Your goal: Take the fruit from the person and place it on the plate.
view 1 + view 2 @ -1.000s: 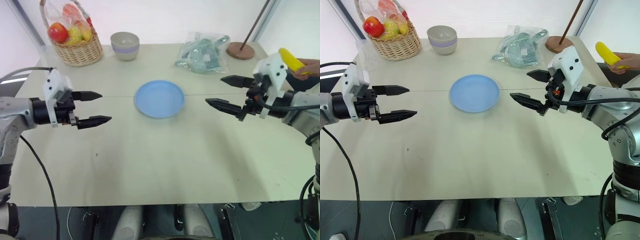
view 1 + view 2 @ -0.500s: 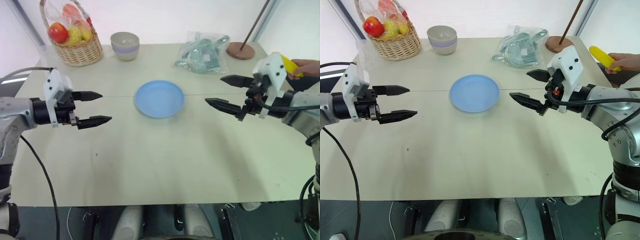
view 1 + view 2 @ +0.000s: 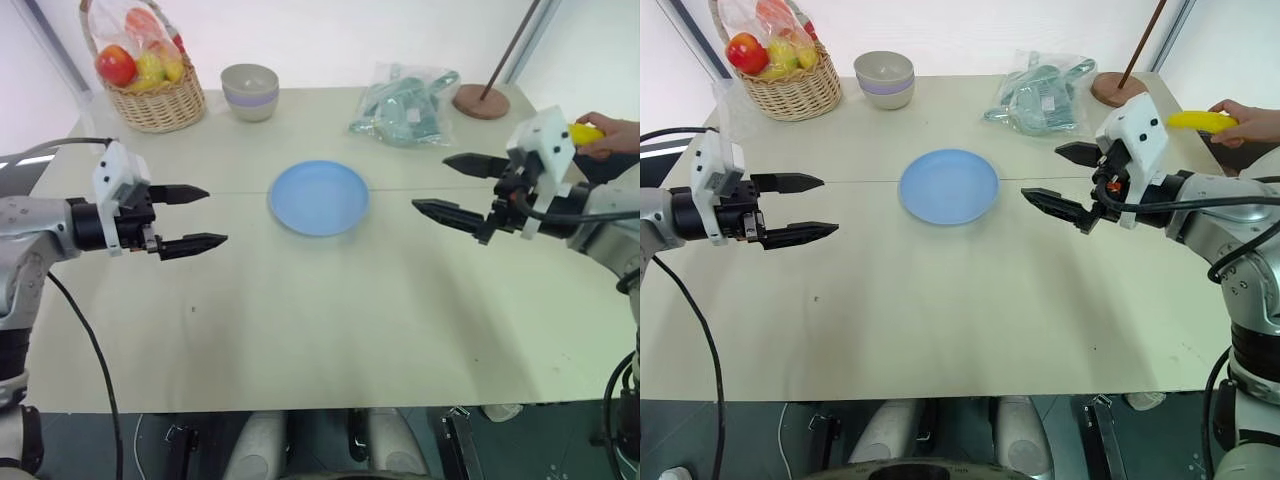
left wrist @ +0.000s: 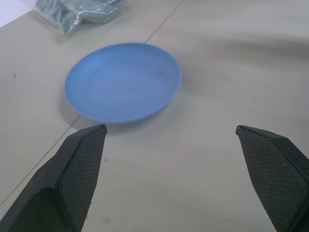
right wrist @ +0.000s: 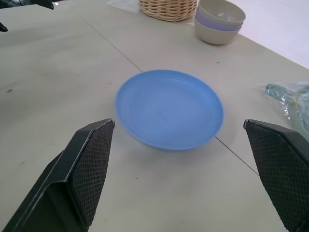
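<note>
blue plate (image 3: 948, 186), yellow banana (image 3: 1201, 121), no legible writing

No text, label, brand, number or sign can be read on anything here.

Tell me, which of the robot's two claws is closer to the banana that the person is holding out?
The right. The right gripper hovers open just beside the banana in the person's hand; the left gripper, also open, hangs across the table beyond the plate.
</note>
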Controlling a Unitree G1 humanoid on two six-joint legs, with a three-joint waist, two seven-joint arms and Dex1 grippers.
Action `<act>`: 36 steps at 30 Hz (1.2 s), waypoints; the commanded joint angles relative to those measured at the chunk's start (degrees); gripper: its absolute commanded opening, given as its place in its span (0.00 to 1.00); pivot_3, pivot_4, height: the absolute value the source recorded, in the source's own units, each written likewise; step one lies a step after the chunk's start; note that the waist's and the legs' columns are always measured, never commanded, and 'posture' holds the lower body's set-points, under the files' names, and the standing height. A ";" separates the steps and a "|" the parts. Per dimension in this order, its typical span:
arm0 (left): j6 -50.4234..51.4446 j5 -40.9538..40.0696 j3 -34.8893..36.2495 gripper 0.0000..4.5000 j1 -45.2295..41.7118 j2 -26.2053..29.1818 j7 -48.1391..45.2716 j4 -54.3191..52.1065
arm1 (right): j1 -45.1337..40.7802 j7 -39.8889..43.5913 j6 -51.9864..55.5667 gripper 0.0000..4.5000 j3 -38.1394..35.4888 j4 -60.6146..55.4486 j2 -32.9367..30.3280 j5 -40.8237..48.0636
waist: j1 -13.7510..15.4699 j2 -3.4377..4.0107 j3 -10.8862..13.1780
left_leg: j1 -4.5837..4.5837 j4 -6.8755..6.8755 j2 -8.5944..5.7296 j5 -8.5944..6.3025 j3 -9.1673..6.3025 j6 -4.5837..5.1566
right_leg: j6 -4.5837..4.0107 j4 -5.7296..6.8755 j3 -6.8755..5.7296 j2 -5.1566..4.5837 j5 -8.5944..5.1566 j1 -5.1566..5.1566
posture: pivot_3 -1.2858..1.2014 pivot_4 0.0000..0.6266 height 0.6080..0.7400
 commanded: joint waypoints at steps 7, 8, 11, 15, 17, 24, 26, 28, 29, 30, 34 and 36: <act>-1.36 0.64 0.41 1.00 -1.98 0.32 -0.38 0.24 | 0.05 -1.09 -0.14 0.98 -2.94 -2.44 -0.89 1.11 | 0.01 0.00 0.00 | 0.00 0.00 0.00 0.00 0.00 0.00 | 0.00 0.00 0.00 0.01 0.00 0.00 | 0.52 0.24 1.00; -1.49 0.73 0.40 1.00 -2.07 0.26 -0.37 0.29 | 0.05 -1.18 -0.13 0.98 -2.98 -2.44 -0.84 1.20 | 0.01 0.00 0.00 | 0.00 0.01 0.00 0.00 0.00 0.00 | 0.00 0.00 0.00 0.01 0.00 0.00 | 0.52 0.24 1.00; -2.32 1.38 0.22 1.00 -3.46 -0.70 0.72 0.92 | 0.23 -1.40 -0.27 0.98 -2.90 -2.53 -0.74 1.25 | 0.03 0.00 0.00 | 0.00 0.01 0.00 0.00 0.00 0.00 | 0.00 0.01 0.00 0.01 0.00 0.00 | 0.52 0.24 1.00; -3.27 2.56 -0.02 1.00 -5.68 -1.66 1.79 1.94 | 0.18 -1.65 -0.32 0.98 -2.74 -2.69 -0.58 1.48 | 0.03 -0.01 -0.01 | -0.01 0.03 0.00 0.00 0.00 0.00 | 0.01 0.01 0.00 0.03 0.00 0.01 | 0.52 0.24 1.00; -3.57 2.98 0.08 1.00 -6.07 -1.73 1.83 2.16 | 0.25 -1.77 -0.37 0.98 -2.70 -2.80 -0.52 1.54 | -0.06 -0.01 0.00 | 0.00 0.03 0.00 0.00 0.01 0.00 | 0.00 0.01 0.00 0.04 0.00 0.01 | 0.52 0.24 1.00; -6.70 6.77 3.46 1.00 -7.52 -2.23 9.16 4.17 | 0.42 -2.00 -0.79 0.98 -2.47 -2.85 -0.15 1.67 | 0.06 -0.01 -0.01 | 0.00 0.05 0.00 0.00 0.01 0.00 | 0.01 0.01 0.00 0.03 0.01 0.01 | 0.52 0.24 1.00; -8.26 7.71 6.10 1.00 -7.17 -3.09 13.36 4.71 | 0.31 -1.80 -1.09 0.98 -2.17 -2.49 -0.07 1.55 | -0.03 -0.01 -0.01 | 0.00 0.05 0.00 0.00 0.01 0.00 | 0.01 0.01 0.00 0.03 0.01 0.01 | 0.52 0.24 1.00; -8.37 7.07 10.11 1.00 -6.94 -5.03 18.67 4.38 | -0.08 -1.40 -1.39 0.98 -1.64 -1.86 0.08 1.47 | -0.01 -0.01 -0.01 | 0.00 0.04 0.00 0.00 0.00 0.00 | 0.01 0.02 0.00 0.00 0.01 0.01 | 0.52 0.24 1.00; -8.79 7.12 12.08 1.00 -6.57 -6.12 21.47 3.81 | -0.29 -1.02 -1.69 0.98 -1.16 -1.52 0.11 1.29 | -0.01 -0.02 -0.01 | 0.00 0.04 0.00 0.00 0.00 0.00 | 0.01 0.02 0.00 -0.01 0.01 0.01 | 0.52 0.24 1.00; -9.01 6.90 13.86 1.00 -6.22 -7.27 23.84 3.21 | -0.63 -0.73 -1.93 0.98 -0.65 -1.18 0.20 1.10 | -0.02 -0.03 -0.01 | 0.00 0.05 0.00 0.00 -0.01 0.00 | 0.02 0.02 0.00 -0.02 0.01 0.01 | 0.52 0.24 1.00; -9.26 6.17 18.94 1.00 -3.56 -13.03 32.82 -1.11 | -2.50 0.51 -3.13 0.98 1.43 0.89 0.92 0.12 | 0.07 -0.04 -0.02 | 0.00 0.07 0.00 0.00 0.00 0.00 | 0.05 0.02 0.01 -0.05 0.03 0.02 | 0.52 0.24 1.00; -9.24 5.95 20.53 1.00 -3.19 -15.94 37.26 -2.70 | -3.29 1.23 -3.72 0.98 2.36 1.64 1.25 -0.25 | 0.15 -0.05 -0.03 | 0.01 0.08 -0.01 0.00 -0.01 0.00 | 0.07 0.02 0.01 -0.06 0.05 0.04 | 0.52 0.24 1.00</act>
